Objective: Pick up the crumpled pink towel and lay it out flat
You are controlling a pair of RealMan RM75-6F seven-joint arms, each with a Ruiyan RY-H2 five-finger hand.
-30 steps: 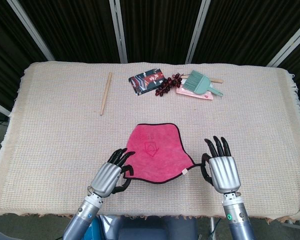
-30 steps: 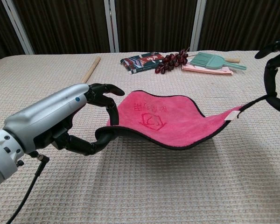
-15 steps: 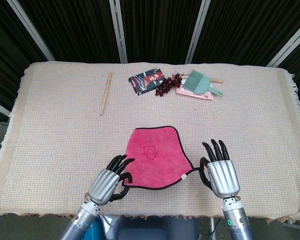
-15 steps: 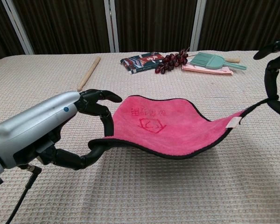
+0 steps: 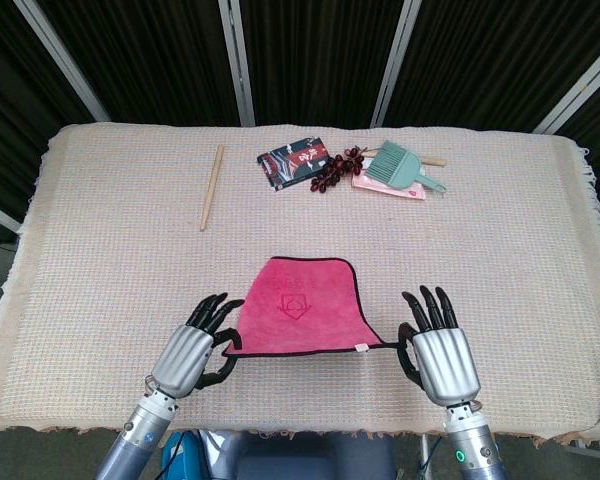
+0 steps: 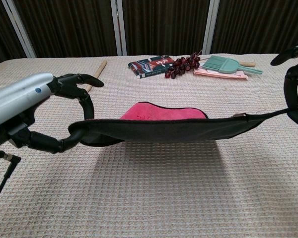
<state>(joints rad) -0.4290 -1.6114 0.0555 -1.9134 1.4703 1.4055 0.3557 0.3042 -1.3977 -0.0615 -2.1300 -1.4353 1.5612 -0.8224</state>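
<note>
The pink towel (image 5: 300,305) with black edging hangs stretched between my two hands above the table's front. My left hand (image 5: 188,355) pinches its near left corner and my right hand (image 5: 438,355) pinches its near right corner by a thin strip. In the chest view the towel (image 6: 159,111) shows almost edge-on, pulled taut, its dark near edge running from the left hand (image 6: 49,116) to the right hand (image 6: 294,82). The far edge dips toward the beige table cover (image 5: 110,260).
At the back of the table lie a wooden stick (image 5: 211,187), a dark packet (image 5: 294,163), a bunch of dark grapes (image 5: 335,171), a teal brush (image 5: 404,167) and a pink card (image 5: 388,187) under it. The table's front edge runs just under my hands.
My right hand drew back toward the front edge and the left moved outward, pulling the sagging towel taut and raising its near edge.
</note>
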